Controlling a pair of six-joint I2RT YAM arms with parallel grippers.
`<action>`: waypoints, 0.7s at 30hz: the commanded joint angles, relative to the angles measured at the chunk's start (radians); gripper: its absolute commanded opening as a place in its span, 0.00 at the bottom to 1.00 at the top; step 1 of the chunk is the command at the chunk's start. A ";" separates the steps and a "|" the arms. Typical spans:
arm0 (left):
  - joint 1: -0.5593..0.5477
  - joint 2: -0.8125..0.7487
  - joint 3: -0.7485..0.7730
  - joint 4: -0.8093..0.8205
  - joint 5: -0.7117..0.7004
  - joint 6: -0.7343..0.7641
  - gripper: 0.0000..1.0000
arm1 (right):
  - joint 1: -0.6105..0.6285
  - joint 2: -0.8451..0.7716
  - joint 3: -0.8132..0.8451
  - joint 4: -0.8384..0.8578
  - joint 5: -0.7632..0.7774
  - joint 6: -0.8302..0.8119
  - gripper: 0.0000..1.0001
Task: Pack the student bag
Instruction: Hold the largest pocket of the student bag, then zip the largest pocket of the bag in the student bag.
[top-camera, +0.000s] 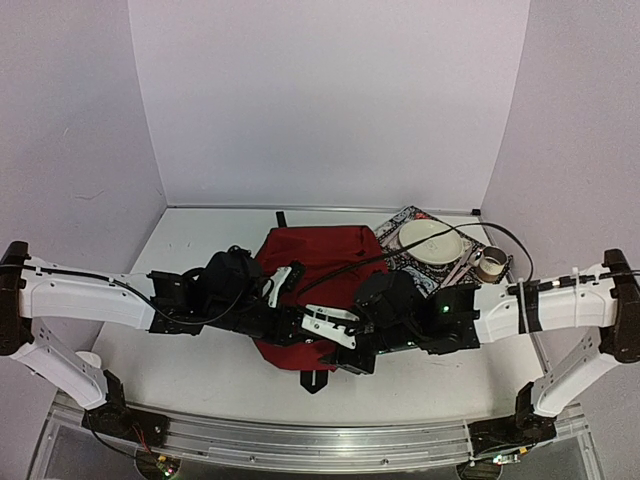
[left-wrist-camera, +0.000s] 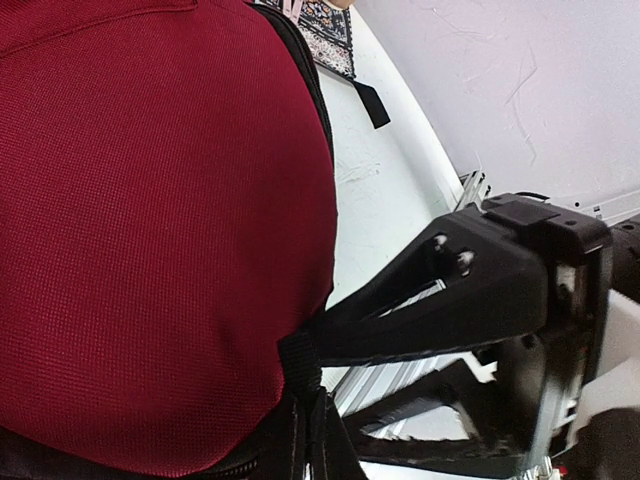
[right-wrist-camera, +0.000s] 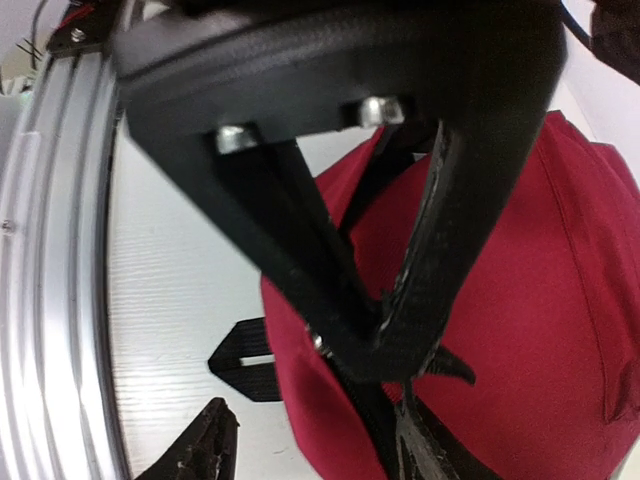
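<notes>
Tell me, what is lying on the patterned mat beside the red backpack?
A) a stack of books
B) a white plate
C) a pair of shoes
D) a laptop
B: the top view shows a round white plate lying on the patterned mat, just right of the student bag.

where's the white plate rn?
Top view, back right: the white plate sits on the patterned mat, just right of the student bag.
</notes>
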 joint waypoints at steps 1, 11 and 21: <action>-0.003 -0.042 -0.004 0.056 0.032 -0.009 0.00 | 0.007 0.056 0.032 0.054 0.111 -0.049 0.49; 0.025 -0.102 -0.044 -0.045 -0.104 -0.017 0.00 | 0.011 0.054 0.030 0.025 0.112 -0.045 0.00; 0.184 -0.166 -0.091 -0.171 -0.196 0.030 0.00 | 0.011 -0.131 -0.084 -0.048 0.178 -0.016 0.00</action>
